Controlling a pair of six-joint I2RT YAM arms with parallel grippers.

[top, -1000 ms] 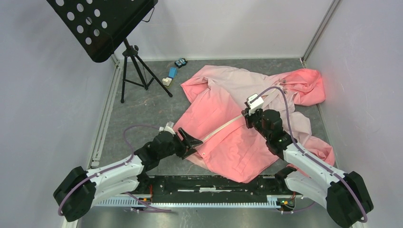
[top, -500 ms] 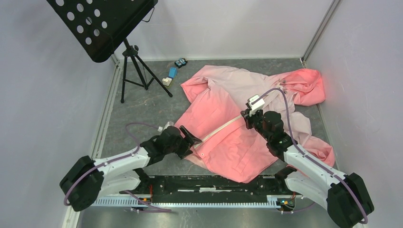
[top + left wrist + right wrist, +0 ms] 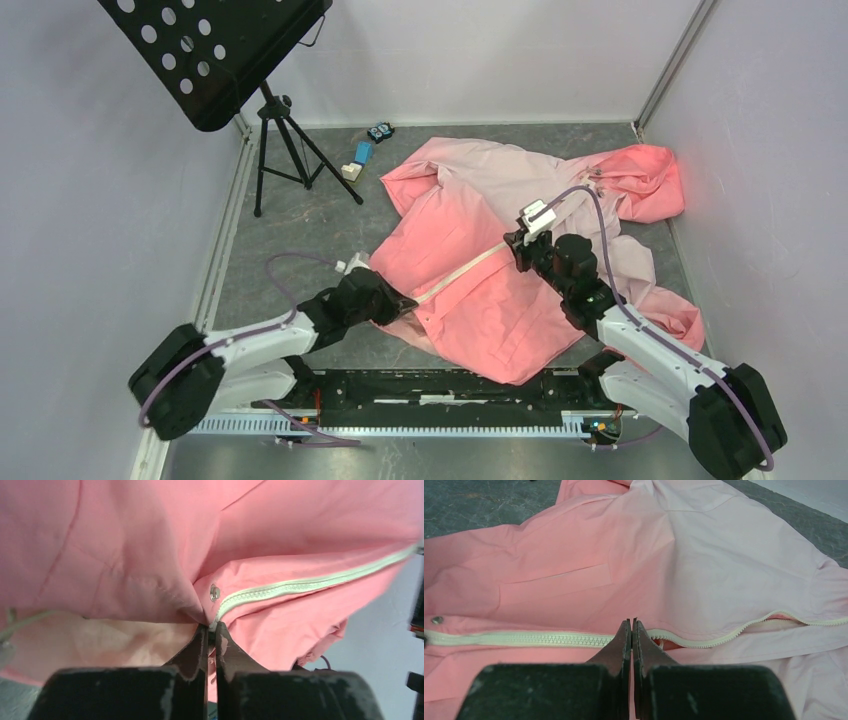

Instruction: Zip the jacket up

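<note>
Jacket (image 3: 480,320) lies spread over the right half of the bench (image 3: 290,240). Left tool (image 3: 212,629) is pinched on its hem at the bottom end of the zipper (image 3: 524,639). Right tool (image 3: 631,623) is closed where the teeth part. Zipping seems underway; the next move probably needs a taut pull toward the hood (image 3: 650,180).

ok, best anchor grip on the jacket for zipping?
Likely the jacket hem at the bottom end of the zipper strip, beside the snap, approached from the hem side: it's a free edge, and the strip runs straight away from it.
</note>
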